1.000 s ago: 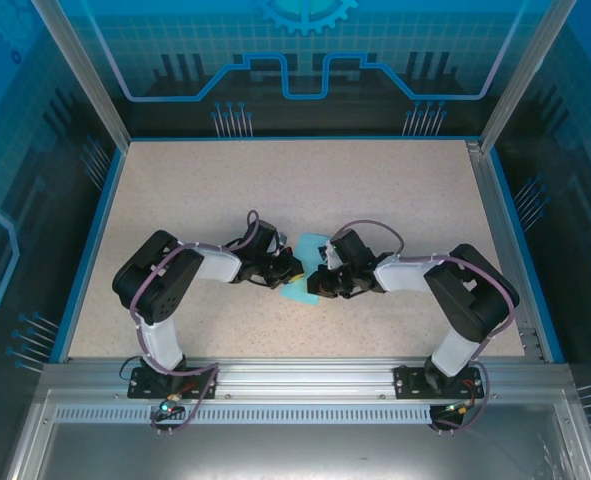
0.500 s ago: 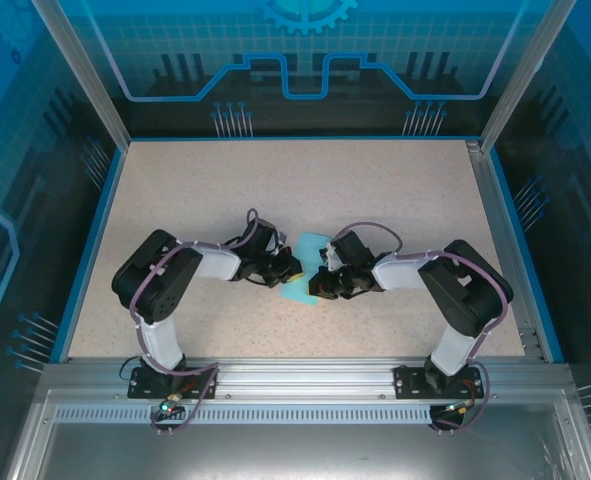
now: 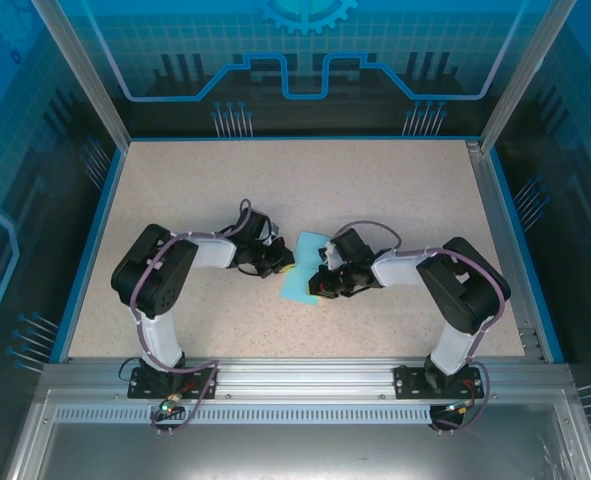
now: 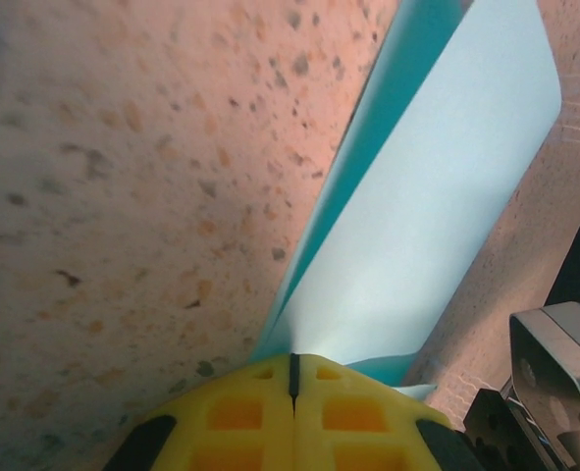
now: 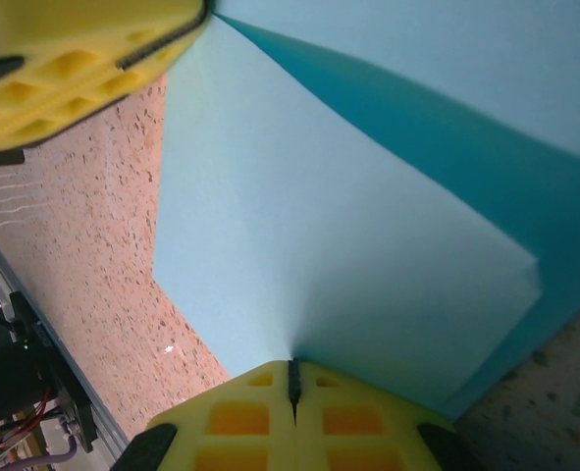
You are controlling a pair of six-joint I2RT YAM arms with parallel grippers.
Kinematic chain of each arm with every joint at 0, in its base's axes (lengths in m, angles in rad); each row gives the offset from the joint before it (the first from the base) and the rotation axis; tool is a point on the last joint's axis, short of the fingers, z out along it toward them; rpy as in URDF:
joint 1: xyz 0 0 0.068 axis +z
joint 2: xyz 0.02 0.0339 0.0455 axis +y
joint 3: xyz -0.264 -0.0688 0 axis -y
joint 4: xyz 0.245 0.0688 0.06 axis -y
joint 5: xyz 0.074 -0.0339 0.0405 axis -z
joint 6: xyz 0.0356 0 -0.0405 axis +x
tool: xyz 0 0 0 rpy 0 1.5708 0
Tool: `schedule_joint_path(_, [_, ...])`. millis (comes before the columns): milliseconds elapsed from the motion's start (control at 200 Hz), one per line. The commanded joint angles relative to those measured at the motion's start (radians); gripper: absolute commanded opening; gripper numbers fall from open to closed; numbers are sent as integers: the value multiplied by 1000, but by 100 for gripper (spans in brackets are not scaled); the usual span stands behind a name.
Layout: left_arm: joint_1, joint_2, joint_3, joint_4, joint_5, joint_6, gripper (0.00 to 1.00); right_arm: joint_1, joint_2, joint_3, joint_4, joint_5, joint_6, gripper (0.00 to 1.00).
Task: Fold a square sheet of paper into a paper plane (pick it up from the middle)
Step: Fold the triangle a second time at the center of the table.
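Left gripper (image 3: 284, 266) and right gripper (image 3: 321, 284) meet near the middle of the table (image 3: 395, 190), a little toward its near edge, and each is pinched tight on the light blue sheet (image 3: 299, 290) that spans the gap between them. From above, the arms bend inward from their bases, and the sheet shows as one pale patch on the far side of the grippers and another on the near side, next to the right gripper. In the left wrist view, the left gripper (image 4: 292, 378) has its yellow fingers (image 4: 240, 417) pressed together with only a thin dark seam between them. The sheet (image 4: 427, 226) comes out of that seam and fans away as a broad pale face, with a darker teal fold along its left side, over the speckled beige table (image 4: 123, 196). In the right wrist view, the right gripper (image 5: 292, 378) is likewise closed, its fingers (image 5: 353, 422) meeting at a seam on the sheet's edge. The sheet (image 5: 299, 255) rises from there as a pale panel crossed by a shaded teal band running diagonally. At the top left of that view the left gripper (image 5: 83, 59) clamps the opposite edge. The table (image 5: 83, 255) shows to the left. Whether any of the sheet rests on the table cannot be told.
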Motion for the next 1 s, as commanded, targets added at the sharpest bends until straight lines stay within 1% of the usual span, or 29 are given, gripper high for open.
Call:
schedule_joint_path(0, [43, 10, 28, -88, -72, 53, 0, -10, 48, -6, -103, 31, -22, 5])
schedule_joint_path(105, [51, -19, 47, -107, -63, 72, 0, -12, 49, -3, -101, 24, -24, 5])
schedule_joint_path(265, [52, -105, 59, -154, -72, 98, 0, -11, 48, 6, -103, 23, -24, 6])
schedule_joint_path(430, [31, -161, 7, -91, -6, 69, 0, -11, 50, 13, -102, 23, -21, 6])
schedule_joint_path(530, [0, -150, 6, -74, 45, 76, 0, -11, 48, 20, -105, 25, -18, 6])
schedule_joint_path(600, [-20, -135, 1, -68, 56, 80, 0, -11, 46, 23, -111, 29, -19, 6])
schedule_joint_path(735, [-28, -92, -8, -33, 93, 77, 0, -11, 37, 31, -117, 22, -25, 7])
schedule_joint_path(840, [-30, -53, -6, -32, 87, 87, 0, -12, 25, 43, -115, 11, -22, 7])
schedule_joint_path(990, [-30, -5, 5, -73, 70, 114, 0, -8, -7, 78, -117, -1, -24, 8])
